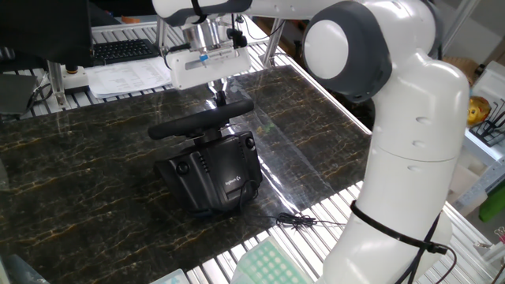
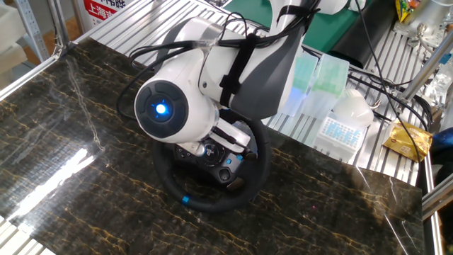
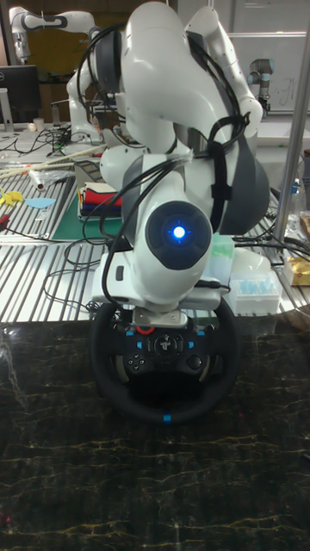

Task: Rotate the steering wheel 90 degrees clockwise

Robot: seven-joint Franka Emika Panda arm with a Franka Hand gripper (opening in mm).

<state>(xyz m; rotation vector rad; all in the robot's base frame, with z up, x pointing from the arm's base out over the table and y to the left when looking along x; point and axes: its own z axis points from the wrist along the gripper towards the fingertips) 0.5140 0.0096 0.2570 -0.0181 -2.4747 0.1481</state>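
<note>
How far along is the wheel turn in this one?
Done: the gripper is at the top of the steering wheel. In hand: its jaws sit close to the rim; a grip cannot be confirmed. Left: the blue mark sits bottom centre, so the turn seems undone.

Even, bright indoor light in all views. Glossy dark marble surface [image 2: 85, 184] throws white glare: a patch at the left of the other fixed view, a streak right of the wheel [image 1: 207, 122] base in one fixed view. Blue LED on the arm [image 3: 176, 231] blooms slightly. Soft, short shadows under the wheel. Tall view is dimmer toward the bottom, background a bit soft. No motion blur, frames sharp.
</note>
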